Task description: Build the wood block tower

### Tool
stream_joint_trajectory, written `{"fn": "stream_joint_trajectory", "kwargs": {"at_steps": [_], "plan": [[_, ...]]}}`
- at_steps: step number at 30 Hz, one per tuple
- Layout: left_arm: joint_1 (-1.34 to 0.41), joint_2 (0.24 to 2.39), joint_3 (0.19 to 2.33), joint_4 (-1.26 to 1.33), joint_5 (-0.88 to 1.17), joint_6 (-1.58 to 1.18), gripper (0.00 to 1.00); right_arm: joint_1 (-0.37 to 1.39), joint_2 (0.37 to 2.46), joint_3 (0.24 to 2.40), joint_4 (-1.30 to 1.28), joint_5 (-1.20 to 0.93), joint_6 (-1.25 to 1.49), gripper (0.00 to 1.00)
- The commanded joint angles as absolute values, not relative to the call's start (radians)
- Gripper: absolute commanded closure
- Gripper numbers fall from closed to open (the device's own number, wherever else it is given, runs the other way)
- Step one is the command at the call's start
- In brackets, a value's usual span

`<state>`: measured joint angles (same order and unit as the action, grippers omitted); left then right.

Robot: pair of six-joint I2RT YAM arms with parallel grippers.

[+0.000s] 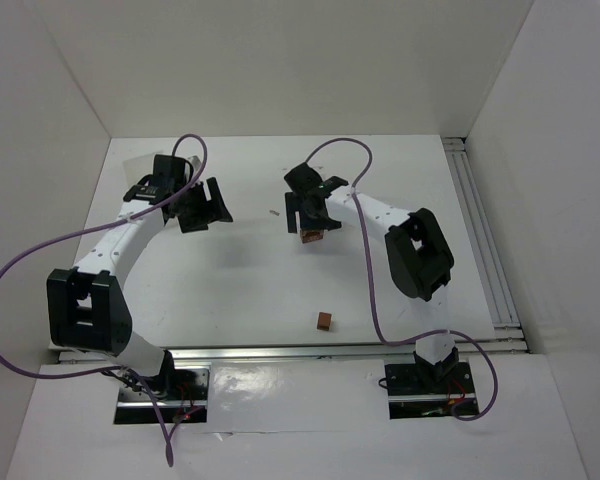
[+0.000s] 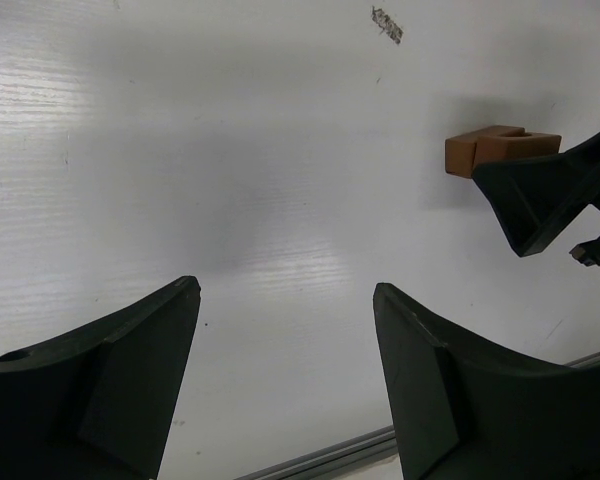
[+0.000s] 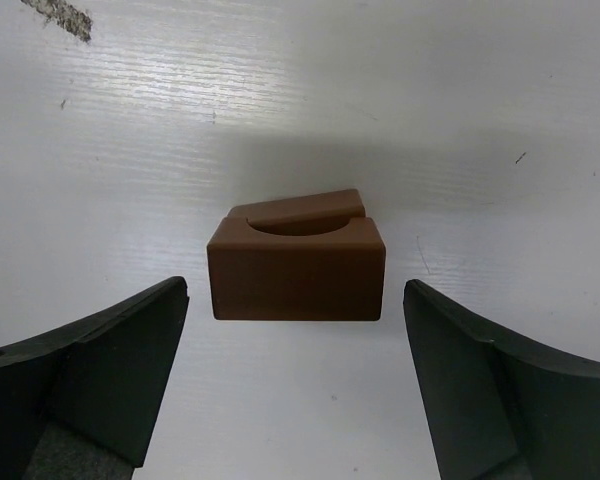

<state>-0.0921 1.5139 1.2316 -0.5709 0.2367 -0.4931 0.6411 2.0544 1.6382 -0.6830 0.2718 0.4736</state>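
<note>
Right hand [image 3: 294, 300] wide apart, straddling the tower [image 1: 312, 236] at mid counter [image 1: 230, 290] without touching: best to rise straight up, brushing nothing, then fetch the loose block [image 1: 324, 320] near the front edge.

I am looking down on a white desk [image 1: 230, 285] that plain white walls [image 1: 280, 60] are enclosing; metal rails [image 1: 483, 240] are lining its right and near edges.

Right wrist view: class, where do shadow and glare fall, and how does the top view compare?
Right wrist view: soft shadow around the wood blocks, streaky glare on the table; top external view: sheen on the near sheet between the bases.
</note>
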Motion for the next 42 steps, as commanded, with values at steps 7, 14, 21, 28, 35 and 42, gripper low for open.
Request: {"fn": "stream_joint_trajectory", "kwargs": {"at_steps": [7, 14, 21, 28, 35, 42], "plan": [[-0.086, 1.483, 1.223, -0.554, 0.255, -0.469, 0.18, 0.655, 2.072, 1.664, -0.687, 0.288, 0.371, 0.05], [-0.086, 1.494, 1.223, -0.554, 0.255, -0.479, 0.18, 0.646, 2.072, 1.628, -0.621, 0.242, 0.276, 0.05], [-0.086, 1.503, 1.232, -0.554, 0.255, -0.488, 0.18, 0.637, 2.103, 1.646, -0.612, 0.233, 0.261, 0.09], [-0.086, 1.513, 1.241, -0.554, 0.255, -0.488, 0.18, 0.618, 2.112, 1.646, -0.603, 0.224, 0.27, 0.16], [-0.086, 1.522, 1.25, -0.554, 0.264, -0.488, 0.18, 0.609, 2.112, 1.637, -0.594, 0.224, 0.279, 0.25], [-0.086, 1.531, 1.269, -0.554, 0.273, -0.479, 0.18, 0.609, 2.112, 1.646, -0.584, 0.224, 0.279, 0.33]]}}
